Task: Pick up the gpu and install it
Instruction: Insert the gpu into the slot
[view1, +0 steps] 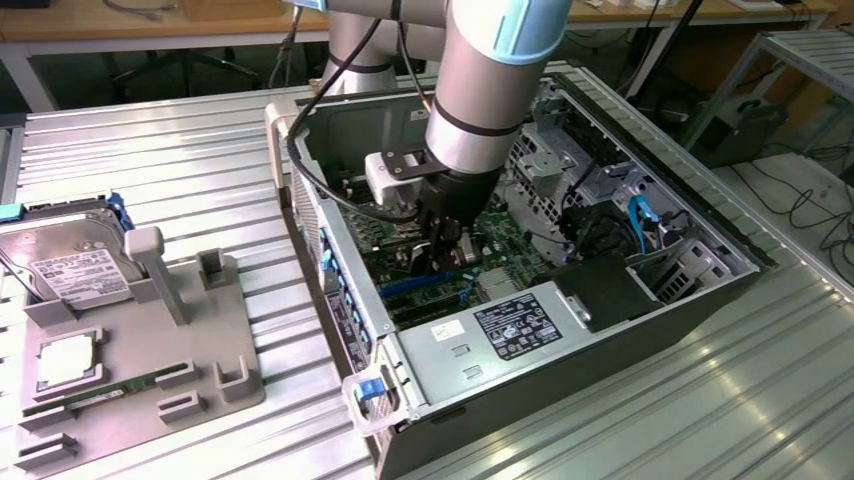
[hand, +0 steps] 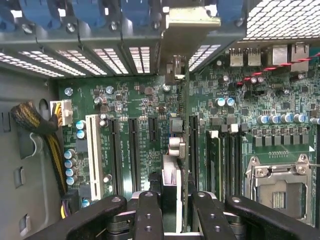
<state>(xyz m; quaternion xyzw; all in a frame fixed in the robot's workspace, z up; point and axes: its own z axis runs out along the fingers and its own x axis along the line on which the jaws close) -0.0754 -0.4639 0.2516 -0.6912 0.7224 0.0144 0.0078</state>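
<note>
I see the gpu (hand: 174, 172) edge-on in the wrist view, a thin card standing upright over the green motherboard (hand: 135, 105) among the long black expansion slots. Its pale metal bracket (hand: 190, 24) lies against the case's rear slot openings. My gripper (hand: 176, 212) is shut on the card, one black finger (hand: 149, 215) on each side. In the exterior view my gripper (view1: 446, 242) reaches down inside the open computer case (view1: 300, 150), with the gpu (view1: 451, 262) below it at the board. Whether the card sits in a slot I cannot tell.
A silver power supply (view1: 497, 330) fills the case's near end, and drive cages (view1: 574, 160) stand at its far side. A white slot (hand: 93, 150), a cable bundle (hand: 35, 125) and the processor socket (hand: 277, 185) flank the card. A grey fixture (view1: 147, 370) holds a hard drive (view1: 74, 265) and a memory stick (view1: 114, 392).
</note>
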